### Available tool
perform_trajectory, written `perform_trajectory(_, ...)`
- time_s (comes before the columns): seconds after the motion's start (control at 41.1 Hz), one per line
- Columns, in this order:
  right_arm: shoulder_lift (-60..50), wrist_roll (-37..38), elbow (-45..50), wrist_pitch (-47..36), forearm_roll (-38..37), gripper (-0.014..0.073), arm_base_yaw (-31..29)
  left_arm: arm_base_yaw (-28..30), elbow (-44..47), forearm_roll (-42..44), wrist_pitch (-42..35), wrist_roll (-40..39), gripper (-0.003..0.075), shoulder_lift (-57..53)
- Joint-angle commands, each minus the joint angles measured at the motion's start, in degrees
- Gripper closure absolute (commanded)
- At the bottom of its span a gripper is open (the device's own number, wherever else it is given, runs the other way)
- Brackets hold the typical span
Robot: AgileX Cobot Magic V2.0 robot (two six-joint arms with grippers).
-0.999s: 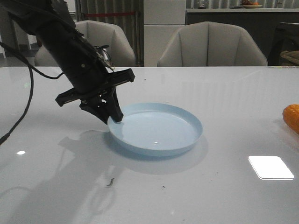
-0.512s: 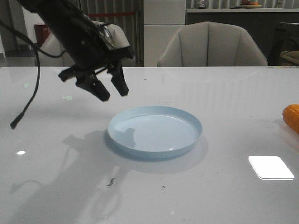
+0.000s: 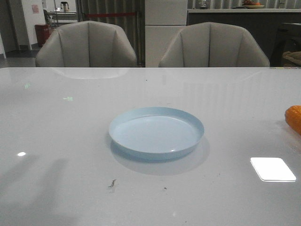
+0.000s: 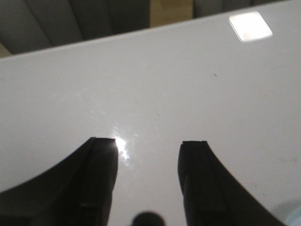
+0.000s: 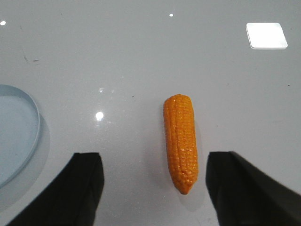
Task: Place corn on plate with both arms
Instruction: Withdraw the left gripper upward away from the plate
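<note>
The pale blue plate (image 3: 156,132) sits empty in the middle of the grey table; its rim (image 5: 29,101) also shows in the right wrist view. The orange-yellow corn (image 5: 180,141) lies flat on the table, and only its end (image 3: 294,117) shows at the right edge of the front view. My right gripper (image 5: 155,160) hangs open above the table, the corn's tapered tip lying between its fingers nearer one of them, untouched. My left gripper (image 4: 148,143) is open over bare table, with nothing between its fingers. Neither arm appears in the front view.
Two beige chairs (image 3: 87,44) (image 3: 214,44) stand behind the table's far edge. A flat white square (image 3: 273,168) lies on the table at front right. Small dark specks (image 3: 112,183) mark the surface in front of the plate.
The left arm, which had its fingers at the plate's left rim, lifted away to the upper left and has left the front view. The plate and corn stayed put.
</note>
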Motion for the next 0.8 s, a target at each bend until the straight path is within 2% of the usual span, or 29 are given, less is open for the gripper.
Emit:
perform_trajectory(0.0, -0.5, -0.5, -2.0, -4.4, -0.5, 0.0022, -0.3, 2.8, 3.8, 0.1, -9.6, -0.1, 0.0344, -7.3)
perform_trajectory(0.195, -0.5, -0.5, -2.0, -4.3, -0.5, 0.0022, -0.3, 7.3, 27.6, 0.2, -25.3, -0.1, 0.0344, -19.1)
perform_trajectory(0.365, -0.5, -0.2, -2.0, -2.3, -0.4, 0.0022, -0.3, 7.8, 53.2, 0.2, -39.0, 0.0, 0.0344, -29.8)
perform_trajectory(0.438, -0.5, 0.4, -2.0, -0.4, -0.4, 0.0022, -0.3, 7.5, 62.4, 0.2, -42.5, 0.0, 0.0344, -34.3)
perform_trajectory(0.585, -0.5, 0.4, -2.1, 2.9, -0.6, 0.0022, -0.3, 7.5, 73.5, 0.2, -46.9, 0.0, 0.0344, -41.9)
perform_trajectory(0.779, 1.9, 1.5, -3.9, 3.2, -1.0, 0.0022, -0.3, 7.5, 77.2, 0.2, -46.3, 0.0, 0.0344, -49.8)
